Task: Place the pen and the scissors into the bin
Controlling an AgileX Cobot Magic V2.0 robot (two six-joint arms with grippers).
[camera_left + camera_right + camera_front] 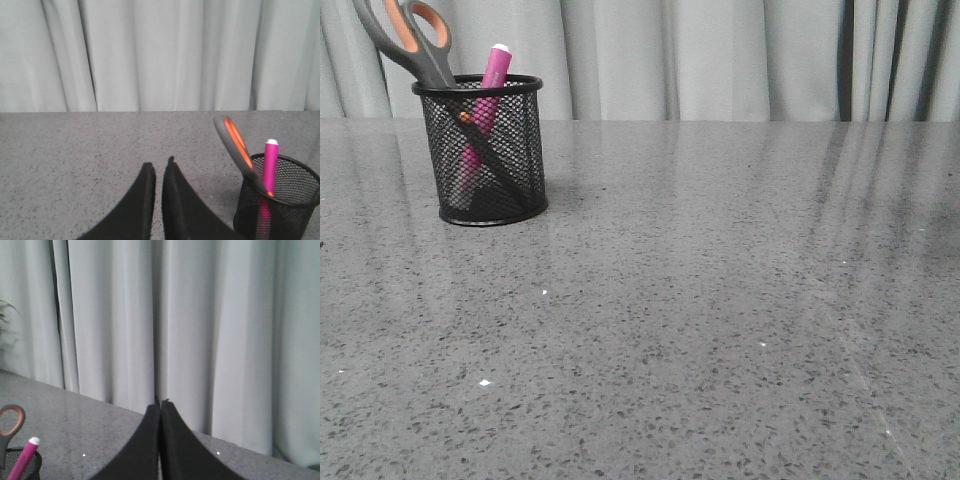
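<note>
I see the bin (487,160) on the grey table (720,300) | pen (485,105) and scissors (415,40) stand inside it, handles up | left gripper (159,166) empty beside the bin, jaws nearly together | right gripper (160,402) empty, pressed closed, away from the bin

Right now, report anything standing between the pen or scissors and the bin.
Nothing visible does: the pen and scissors already stand inside the bin, leaning against its rim. Both pincers, left and right, are shut and hold nothing.
</note>
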